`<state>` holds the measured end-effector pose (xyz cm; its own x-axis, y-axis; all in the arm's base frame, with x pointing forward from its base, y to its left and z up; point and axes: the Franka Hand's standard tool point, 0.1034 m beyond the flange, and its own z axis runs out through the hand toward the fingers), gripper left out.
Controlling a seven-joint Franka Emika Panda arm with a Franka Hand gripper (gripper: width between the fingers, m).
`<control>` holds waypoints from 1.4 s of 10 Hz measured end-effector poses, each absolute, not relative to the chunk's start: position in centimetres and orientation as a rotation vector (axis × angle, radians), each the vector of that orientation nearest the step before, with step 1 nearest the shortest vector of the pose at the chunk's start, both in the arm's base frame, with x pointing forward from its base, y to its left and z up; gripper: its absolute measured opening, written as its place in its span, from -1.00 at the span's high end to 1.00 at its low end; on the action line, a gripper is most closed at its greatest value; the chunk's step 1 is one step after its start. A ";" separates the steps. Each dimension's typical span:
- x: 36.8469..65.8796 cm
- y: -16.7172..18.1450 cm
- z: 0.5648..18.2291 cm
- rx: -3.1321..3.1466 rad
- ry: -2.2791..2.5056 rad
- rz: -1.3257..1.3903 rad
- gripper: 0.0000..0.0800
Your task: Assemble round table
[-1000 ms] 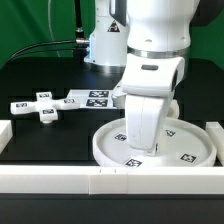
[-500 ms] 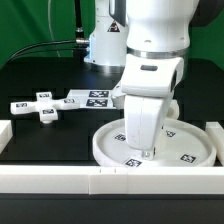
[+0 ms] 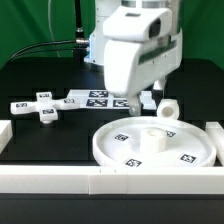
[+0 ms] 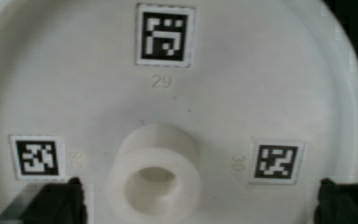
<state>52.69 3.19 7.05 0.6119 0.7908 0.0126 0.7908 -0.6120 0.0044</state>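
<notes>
The large rimmed round disc [image 3: 185, 150] lies flat near the front, tags up, with a raised hub [image 3: 152, 132] at its centre. In the wrist view the disc [image 4: 158, 100] fills the picture, and its hub [image 4: 153, 178] sits between my two dark fingertips [image 4: 55, 200]. My gripper [image 3: 140, 104] hangs above the disc's far edge, open and empty. A short thick cylinder post [image 3: 167, 108] stands just behind the disc, to the exterior view's right of the gripper. The small cross-shaped piece [image 3: 42, 108] lies on the black table at the exterior view's left.
The marker board [image 3: 95, 99] lies flat between the cross-shaped piece and the arm. Long white border bars [image 3: 100, 180] run along the front edge, with ends at both sides [image 3: 4, 130]. The robot base [image 3: 100, 45] stands at the back.
The arm has lifted up and back from low over the disc's centre. The hub and the post, hidden by it before, now show.
</notes>
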 end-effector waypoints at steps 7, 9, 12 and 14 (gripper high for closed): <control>51.7 3.3 6.8 -3.036 -0.712 -0.022 -0.62; 50.7 4.5 6.4 -3.093 -0.321 -0.001 -0.62; 50.7 5.1 6.3 -3.085 -0.028 -0.001 -0.62; 50.6 5.5 6.2 -3.062 0.197 0.009 -0.62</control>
